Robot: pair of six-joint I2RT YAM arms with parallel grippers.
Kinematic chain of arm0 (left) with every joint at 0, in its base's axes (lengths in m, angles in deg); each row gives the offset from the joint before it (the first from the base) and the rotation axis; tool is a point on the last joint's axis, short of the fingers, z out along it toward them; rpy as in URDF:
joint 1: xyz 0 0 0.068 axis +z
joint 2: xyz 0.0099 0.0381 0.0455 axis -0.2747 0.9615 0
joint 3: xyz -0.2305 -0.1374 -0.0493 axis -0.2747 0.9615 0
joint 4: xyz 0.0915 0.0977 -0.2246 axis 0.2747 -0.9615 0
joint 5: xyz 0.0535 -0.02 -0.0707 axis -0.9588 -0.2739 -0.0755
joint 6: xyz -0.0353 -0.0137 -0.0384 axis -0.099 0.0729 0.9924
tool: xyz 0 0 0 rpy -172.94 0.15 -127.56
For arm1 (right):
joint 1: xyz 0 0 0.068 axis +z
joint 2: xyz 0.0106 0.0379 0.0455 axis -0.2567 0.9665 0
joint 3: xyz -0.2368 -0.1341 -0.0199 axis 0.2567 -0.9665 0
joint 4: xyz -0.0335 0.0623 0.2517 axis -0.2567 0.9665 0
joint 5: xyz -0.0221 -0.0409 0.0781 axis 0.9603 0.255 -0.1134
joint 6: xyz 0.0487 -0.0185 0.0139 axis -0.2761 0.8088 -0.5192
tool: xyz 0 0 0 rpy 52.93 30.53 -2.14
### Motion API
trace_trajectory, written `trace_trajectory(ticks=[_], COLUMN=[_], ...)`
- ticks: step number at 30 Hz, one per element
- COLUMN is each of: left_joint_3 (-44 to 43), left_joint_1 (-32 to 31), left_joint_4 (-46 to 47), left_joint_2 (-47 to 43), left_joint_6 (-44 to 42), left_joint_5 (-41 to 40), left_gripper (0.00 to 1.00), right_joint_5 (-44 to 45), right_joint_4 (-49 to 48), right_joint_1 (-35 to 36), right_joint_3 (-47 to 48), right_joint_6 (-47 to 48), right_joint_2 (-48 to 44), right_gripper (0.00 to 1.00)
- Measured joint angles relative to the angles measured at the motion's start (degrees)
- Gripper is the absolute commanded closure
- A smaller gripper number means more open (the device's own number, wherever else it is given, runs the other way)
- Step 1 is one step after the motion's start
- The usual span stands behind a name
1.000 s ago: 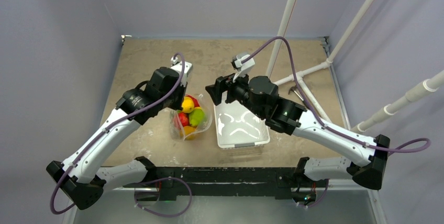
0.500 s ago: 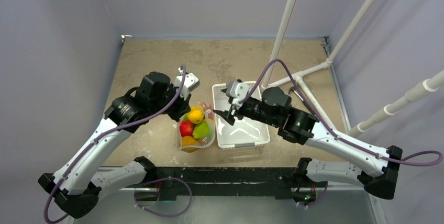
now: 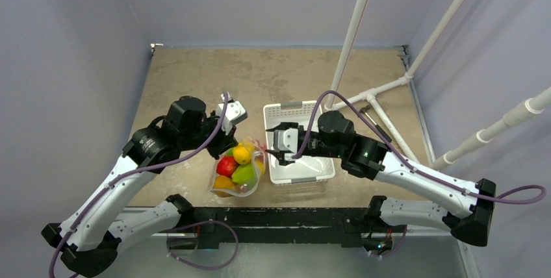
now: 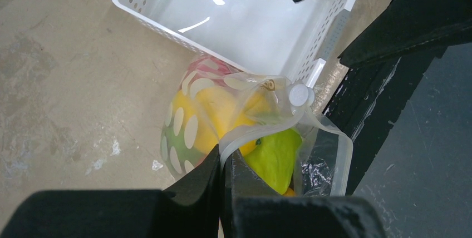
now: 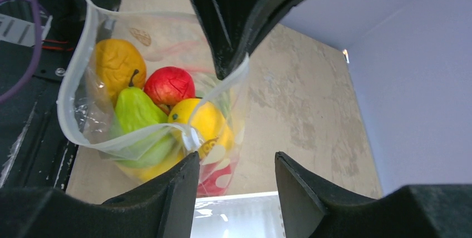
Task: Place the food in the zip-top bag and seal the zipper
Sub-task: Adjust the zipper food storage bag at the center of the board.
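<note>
Judging the food (image 3: 237, 164) bagged, we must yet seal the zipper (image 5: 220, 99): left jaws pinch the zip-top bag (image 4: 327, 159), right jaws spread at its three o'clock.

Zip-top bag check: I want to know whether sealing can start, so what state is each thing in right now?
zip-top bag: mouth open, one rim pinched
zipper: unsealed
food: inside the bag
white tray: no fruit visible in it
left gripper: shut on the bag's rim
right gripper: open, holding nothing
</note>
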Motion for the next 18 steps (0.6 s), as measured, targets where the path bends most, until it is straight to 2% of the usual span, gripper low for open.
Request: trace_trajectory(ticks=[7, 18], left_joint_3=[0.0, 0.0], left_joint_1=[-0.4, -0.7], left_joint_4=[0.0, -0.2], left_joint_2=[0.2, 0.8], left_joint_6=[0.0, 0.0], left_joint_5=[1.0, 1.3], left_gripper=[1.0, 1.0], right_joint_5=[-6.4, -8.6], right_joint_4=[-0.8, -0.9], right_joint_1=[0.0, 0.1], right_joint_3=[-0.3, -1.6], right_joint_6=[3.5, 6.1], right_joint_2=[2.4, 5.6], right_gripper=[0.48, 0.54])
